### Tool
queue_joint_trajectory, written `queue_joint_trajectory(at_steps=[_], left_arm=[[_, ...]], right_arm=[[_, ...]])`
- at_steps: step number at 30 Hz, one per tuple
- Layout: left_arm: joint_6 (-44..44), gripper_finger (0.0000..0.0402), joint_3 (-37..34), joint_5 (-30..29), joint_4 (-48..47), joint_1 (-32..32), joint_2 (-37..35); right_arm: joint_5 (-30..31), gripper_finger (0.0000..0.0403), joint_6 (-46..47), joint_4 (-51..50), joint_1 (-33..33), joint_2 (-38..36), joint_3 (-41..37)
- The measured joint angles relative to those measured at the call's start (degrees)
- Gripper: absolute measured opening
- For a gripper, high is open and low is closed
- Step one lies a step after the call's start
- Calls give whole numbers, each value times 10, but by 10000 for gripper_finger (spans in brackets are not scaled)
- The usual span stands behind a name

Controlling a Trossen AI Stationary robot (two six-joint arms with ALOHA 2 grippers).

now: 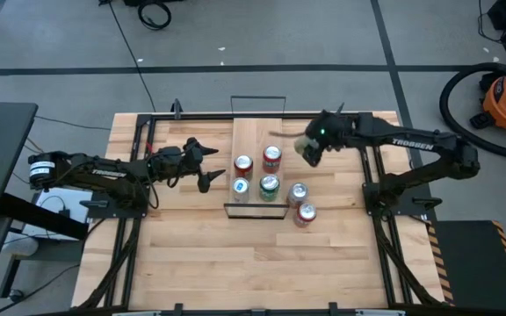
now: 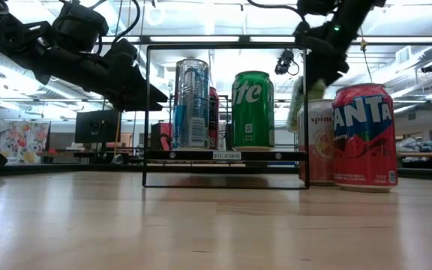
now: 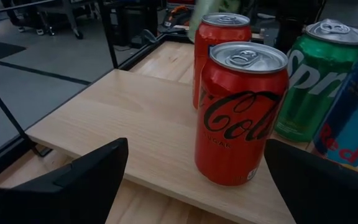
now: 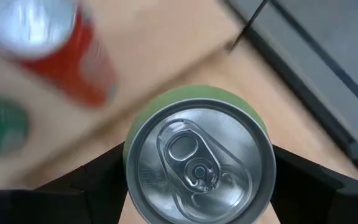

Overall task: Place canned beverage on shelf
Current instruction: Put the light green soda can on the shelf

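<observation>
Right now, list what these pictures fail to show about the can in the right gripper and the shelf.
- Pale green can held by the right gripper: label unseen; right wrist view shows only its top, low view blurs it.
- Shelf: the cans behind the front row are mostly hidden in low view.
- Red can: blurred, unreadable in right wrist view.

Red Coke can [image 3: 241,115] w/ black script; green Sprite can [image 3: 316,84]; blue Red Bull can [image 3: 353,124]; pale-green can [image 4: 197,162], silver top.

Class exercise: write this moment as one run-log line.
right tool: shut on pale green can, beside shelf | left tool: open, beside shelf | shelf: four cans
</observation>
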Motion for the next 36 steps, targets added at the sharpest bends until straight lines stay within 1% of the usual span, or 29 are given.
queue_joint_trajectory(at_steps=[4,7,11,13,16,24,28,30,33,36], left_arm=[[-1,389,0,0,0,0,0],[-1,389,0,0,0,0,0],[-7,389,0,0,-2,0,0],[-15,389,0,0,-3,0,0],[-26,389,0,0,-6,0,0],[-52,389,0,0,-30,0,0],[-62,389,0,0,-30,0,0],[-64,389,0,0,-30,0,0],[-64,389,0,0,-31,0,0],[-64,389,0,0,-31,0,0]], right_arm=[[-29,324,-11,2,-26,38,45],[-43,324,-32,3,-29,91,97],[-85,324,-62,-2,-43,166,171],[-97,324,-68,-11,-51,199,205],[-111,324,-73,-27,-59,242,242],[-124,324,-77,-35,-73,322,302],[-146,324,-76,-45,-83,353,331],[-147,324,-78,-55,-86,368,341],[-149,324,-80,-65,-88,383,348],[-149,330,-84,-62,-92,383,349]])
